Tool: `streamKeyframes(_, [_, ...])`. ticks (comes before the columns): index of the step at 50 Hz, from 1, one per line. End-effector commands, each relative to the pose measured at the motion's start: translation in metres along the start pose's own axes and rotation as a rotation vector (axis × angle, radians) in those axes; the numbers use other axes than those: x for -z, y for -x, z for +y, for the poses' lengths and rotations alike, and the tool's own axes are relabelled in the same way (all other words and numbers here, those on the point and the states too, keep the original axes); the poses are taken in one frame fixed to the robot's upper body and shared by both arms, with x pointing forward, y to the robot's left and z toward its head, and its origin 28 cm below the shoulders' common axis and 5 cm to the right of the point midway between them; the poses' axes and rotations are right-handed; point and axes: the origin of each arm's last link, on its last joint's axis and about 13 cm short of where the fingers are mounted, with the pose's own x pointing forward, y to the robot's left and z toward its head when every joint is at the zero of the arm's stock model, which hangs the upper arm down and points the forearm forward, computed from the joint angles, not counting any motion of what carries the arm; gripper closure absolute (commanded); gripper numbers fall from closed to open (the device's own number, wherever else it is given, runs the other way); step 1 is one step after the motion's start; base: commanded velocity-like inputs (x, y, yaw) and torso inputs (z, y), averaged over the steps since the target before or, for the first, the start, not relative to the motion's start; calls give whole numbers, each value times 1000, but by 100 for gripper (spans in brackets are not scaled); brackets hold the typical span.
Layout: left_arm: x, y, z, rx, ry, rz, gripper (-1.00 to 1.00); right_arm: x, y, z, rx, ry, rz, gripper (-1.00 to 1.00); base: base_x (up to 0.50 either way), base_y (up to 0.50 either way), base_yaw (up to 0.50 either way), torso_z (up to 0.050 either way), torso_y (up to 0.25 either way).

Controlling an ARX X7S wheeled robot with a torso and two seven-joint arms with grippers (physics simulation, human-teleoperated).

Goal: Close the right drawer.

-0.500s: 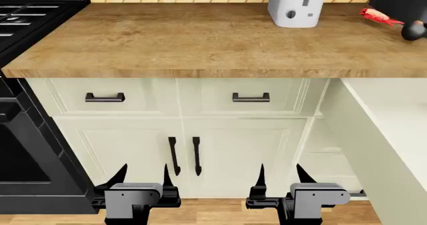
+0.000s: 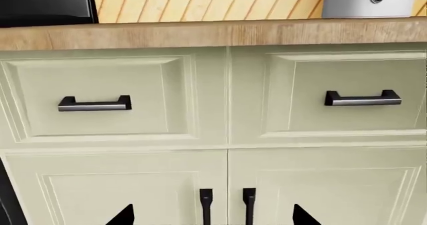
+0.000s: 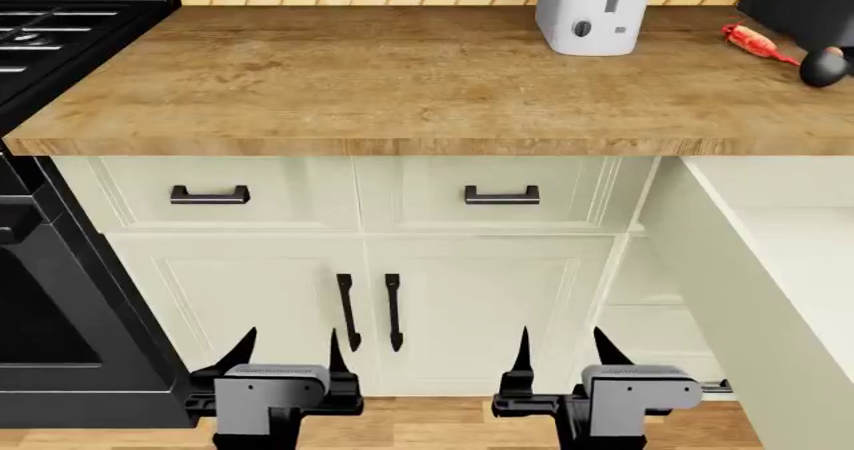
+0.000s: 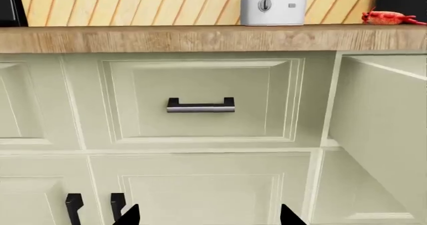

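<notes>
Left gripper (image 3: 284, 353) and right gripper (image 3: 557, 350): we are seeing both hanging low in front of the cabinet, fingers spread apart, pinching nothing. Both are pointing at the cream fronts and touching none of them. In each wrist view only the dark fingertips are showing at the frame's edge.

The right drawer (image 3: 787, 300) is standing pulled far out at the right of the head view, its pale side wall and plain inside running toward us, beyond the right gripper's outer side. In the right wrist view the same drawer's side wall (image 4: 383, 130) is jutting forward just beside the closed fronts. We are not seeing its front panel or handle in any view.

Under the wooden worktop (image 3: 387, 80) two shut drawer fronts are sitting side by side, each with a short black bar handle: the left one (image 3: 210, 195) and the middle one (image 3: 502, 196). Below them two cabinet doors are meeting at a pair of long vertical black handles (image 3: 371, 312).

On the worktop a white toaster (image 3: 594, 10) is standing at the back, and a red object (image 3: 754, 38) is lying near the far right beside a black round thing (image 3: 825, 65). A black stove (image 3: 60, 30) is filling the left edge.
</notes>
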Motion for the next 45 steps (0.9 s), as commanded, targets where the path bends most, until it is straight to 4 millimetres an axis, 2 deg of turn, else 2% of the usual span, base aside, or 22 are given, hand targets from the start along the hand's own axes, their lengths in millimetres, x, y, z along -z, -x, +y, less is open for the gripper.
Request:
streamKeyframes(1, [-6, 2, -1, 31, -41, 7, -100, -8, -2, -2, 19, -46, 24, -100, 0, 0, 0, 0, 0])
streamKeyframes(2, [-6, 0, 0, 30, -36, 11, -100, -9, -2, -3, 22, -83, 44, -100, 0, 0, 0, 0, 0])
streamKeyframes(9, [-21, -1, 4, 10, -19, 40, -100, -18, -2, -5, 32, -59, 38, -100, 0, 0, 0, 0, 0])
streamKeyframes(19, [-93, 1, 8, -48, -75, 35, -100, -75, -4, -8, 38, -49, -8, -100, 0, 0, 0, 0, 0])
streamKeyframes(22, [-125, 2, 7, -53, -99, 9, -100, -95, -4, -8, 28, -37, -29, -100, 0, 0, 0, 0, 0])
streamKeyframes(24, [-138, 2, 7, -47, -103, 1, -100, -102, -5, -7, 17, -22, -36, -100, 0, 0, 0, 0, 0])
streamKeyframes(27, [-167, 2, 5, -43, -123, -27, -100, -123, -7, -6, 8, -4, -49, -100, 0, 0, 0, 0, 0])
streamKeyframes(29, [-179, 2, 4, -34, -124, -27, -100, -130, -8, -5, 7, 9, -56, -100, 0, 0, 0, 0, 0])
streamKeyframes(32, [-202, -1, 3, -42, -177, -67, -100, -152, -10, -5, 8, 34, -62, -100, 0, 0, 0, 0, 0])
streamKeyframes(35, [-212, -7, 1, 12, -109, -40, -100, -169, -13, -4, 2, 73, -85, -100, 0, 0, 0, 0, 0])
streamKeyframes(37, [-228, -17, 20, -154, -94, -48, -100, -181, -15, -3, 0, 85, -89, -100, 0, 0, 0, 0, 0])
streamKeyframes(38, [-243, -20, 24, -207, -108, -77, -100, -191, -15, -3, 5, 80, -98, -100, 0, 0, 0, 0, 0])
streamKeyframes(41, [-261, -15, 13, -250, -117, -94, -100, -209, -16, -3, 4, 51, -107, -100, 0, 0, 0, 0, 0])
streamKeyframes(42, [-269, -12, 9, -227, -129, -95, -100, -217, -16, -3, -1, 50, -112, -100, 0, 0, 0, 0, 0])
streamKeyframes(44, [-273, 3, 3, -41, -215, -85, -100, -223, -16, -3, -2, 51, -111, -100, 0, 0, 0, 0, 0])
streamKeyframes(45, [-276, 4, 4, -39, -214, -86, -100, -225, -15, -2, -4, 69, -109, -100, 0, 0, 0, 0, 0])
